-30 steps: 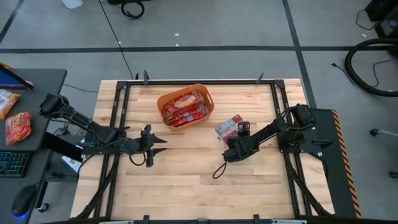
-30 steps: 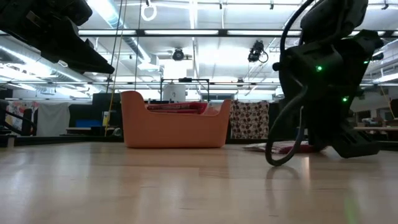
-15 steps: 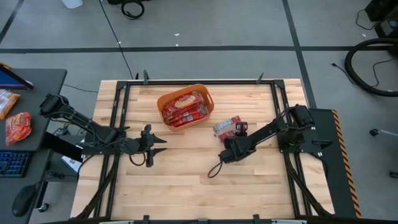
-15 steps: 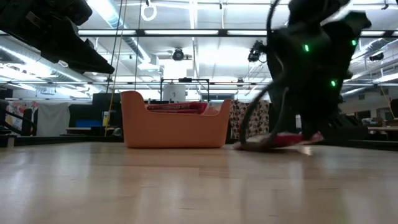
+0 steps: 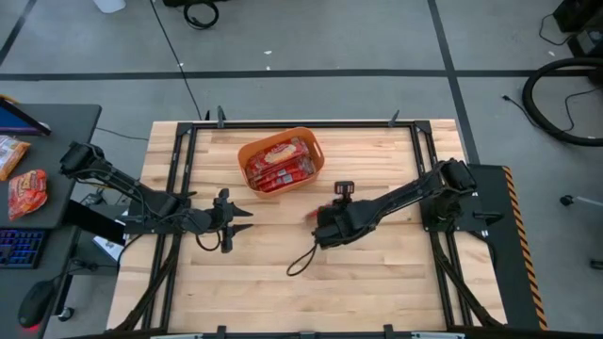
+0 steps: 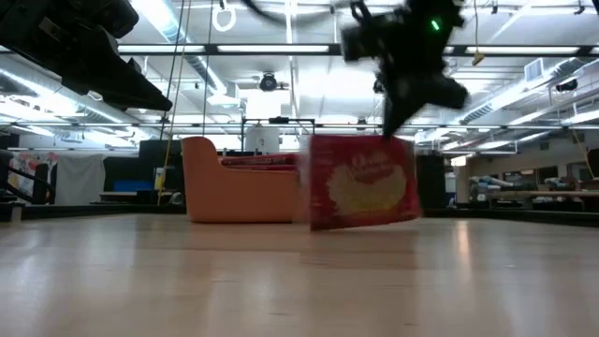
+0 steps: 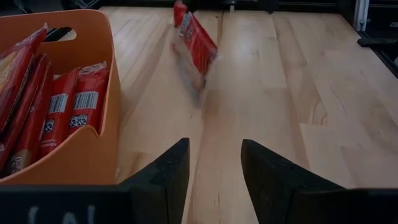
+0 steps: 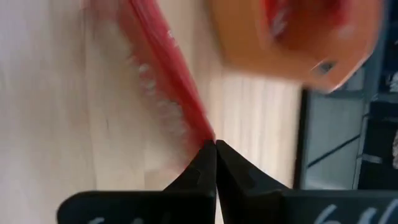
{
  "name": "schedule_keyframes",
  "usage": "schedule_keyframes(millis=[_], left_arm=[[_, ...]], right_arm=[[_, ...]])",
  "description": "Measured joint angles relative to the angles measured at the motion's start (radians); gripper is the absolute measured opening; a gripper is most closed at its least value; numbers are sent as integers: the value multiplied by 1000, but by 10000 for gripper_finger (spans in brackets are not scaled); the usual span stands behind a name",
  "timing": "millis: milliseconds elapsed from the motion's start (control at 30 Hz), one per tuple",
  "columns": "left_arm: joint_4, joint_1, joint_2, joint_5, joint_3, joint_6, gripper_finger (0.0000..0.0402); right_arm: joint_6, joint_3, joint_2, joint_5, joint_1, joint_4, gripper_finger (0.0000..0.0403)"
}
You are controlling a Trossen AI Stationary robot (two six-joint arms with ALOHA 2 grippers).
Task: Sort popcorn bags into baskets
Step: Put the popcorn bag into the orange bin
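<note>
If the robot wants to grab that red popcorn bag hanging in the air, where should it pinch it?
Pinch it by its thin top edge, coming from above, just as the right gripper does now. The popcorn bag is flat and hangs upright clear of the table, so a narrow edge fits between the fingers. That hold is only at the fingertips. The left gripper waits open.

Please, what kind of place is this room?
Probably a robotics lab or workshop. The wooden table stands on a grey floor marked with dark tape lines, a desk with a keyboard sits beside it, and the low view shows exposed ceiling ducts and strip lights.
</note>
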Motion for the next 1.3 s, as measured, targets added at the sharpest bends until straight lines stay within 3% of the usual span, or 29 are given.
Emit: schedule_keyframes(millis=[267, 333, 467, 600, 933, 1300], left_arm=[[0, 0, 0, 0, 1, 0, 151], [0, 0, 0, 0, 1, 0, 151], [0, 0, 0, 0, 1, 0, 151], [0, 0, 0, 0, 1, -2, 151], [0, 1, 0, 0, 1, -14, 151], [0, 1, 0, 0, 1, -13, 151]], right_arm=[[-88, 216, -2, 97, 0, -2, 2], [-94, 250, -3, 56, -8, 9, 2], [-57, 259, -3, -122, -32, 76, 25], [-34, 178, -3, -190, -31, 211, 67], [-155, -135, -2, -95, 96, 565, 130], [-99, -264, -2, -61, 111, 640, 194]])
